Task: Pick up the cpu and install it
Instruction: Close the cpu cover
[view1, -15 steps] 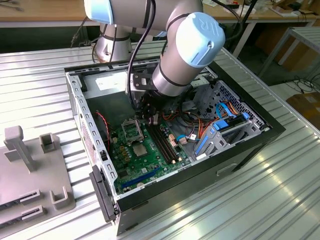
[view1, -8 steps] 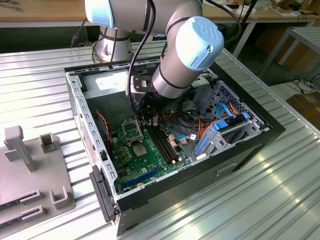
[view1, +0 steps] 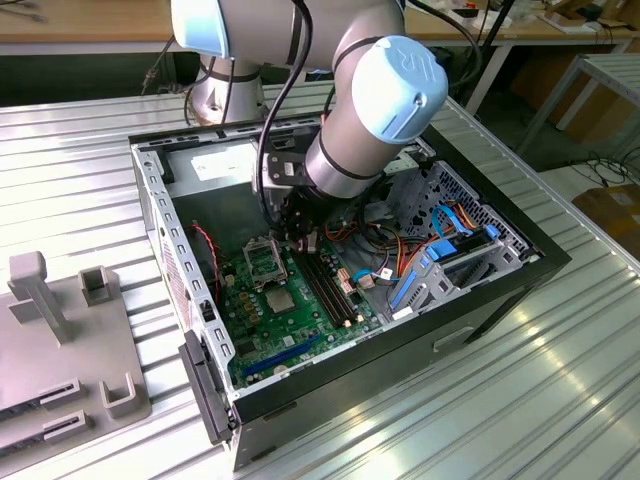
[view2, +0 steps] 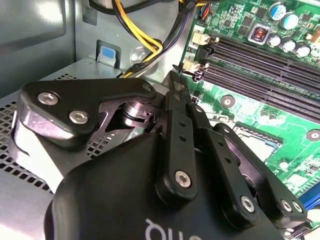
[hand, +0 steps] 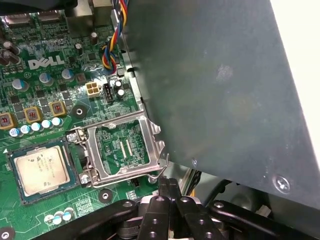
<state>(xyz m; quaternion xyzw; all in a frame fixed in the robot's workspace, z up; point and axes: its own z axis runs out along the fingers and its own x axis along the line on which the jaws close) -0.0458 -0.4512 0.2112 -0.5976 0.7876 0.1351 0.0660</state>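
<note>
Arm is down inside the open PC case (view1: 153, 215) on the counter (view1: 560, 390), wrist over the motherboard (view1: 262, 335). The cpu (hand: 41, 171) lies flat, metal top up, inside the black socket surround, and shows as a small silver square (view1: 277, 299) in the exterior view. It looks already seated, not in the claw. Next to it the hinged load plate (hand: 154, 145) is flipped open, with bare board showing through its window. The claw (hand: 168, 183) has its fingers pressed together with nothing visible between them. In the first wrist view its tip sits just beside the plate's edge and the wire lever (hand: 161, 173), though contact can't be confirmed. The second wrist view shows the same pinched-together tip (view2: 175, 80), with the long black memory slots (view2: 260, 65) off to one side. Judgement: pick and place is done, and the step in hand is securing the socket, with the plate still up and the lever unlatched. That calls for a clean push on the plate edge without dragging across the cpu or nudging it in the socket. Clearance is tight, because the grey power-supply box (hand: 215, 90) and the cable bundle (view2: 145, 40) crowd that side.
</note>
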